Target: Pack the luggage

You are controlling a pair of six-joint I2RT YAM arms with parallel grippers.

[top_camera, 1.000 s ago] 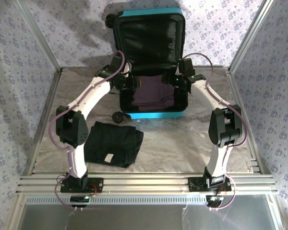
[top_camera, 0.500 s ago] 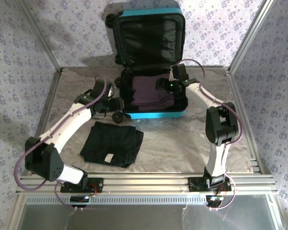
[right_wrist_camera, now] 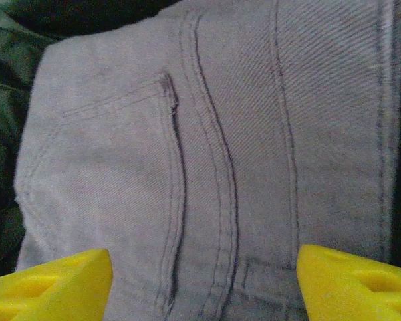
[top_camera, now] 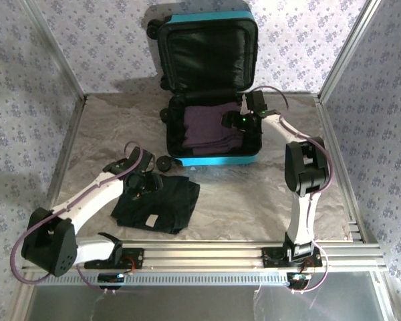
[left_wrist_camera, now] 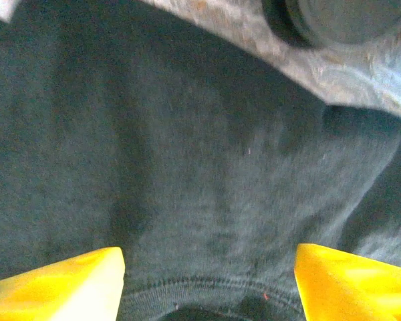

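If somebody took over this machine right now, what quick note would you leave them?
The left gripper is open, nothing held, over the folded black garment on the table.
The right gripper is open, nothing held, over the grey jeans inside the luggage.
The luggage lies open at the far side, lid raised.
Done: jeans packed.
Left: put the black garment in, then probably close the lid.

Left claw (left_wrist_camera: 207, 284) and right claw (right_wrist_camera: 204, 284) both gape.
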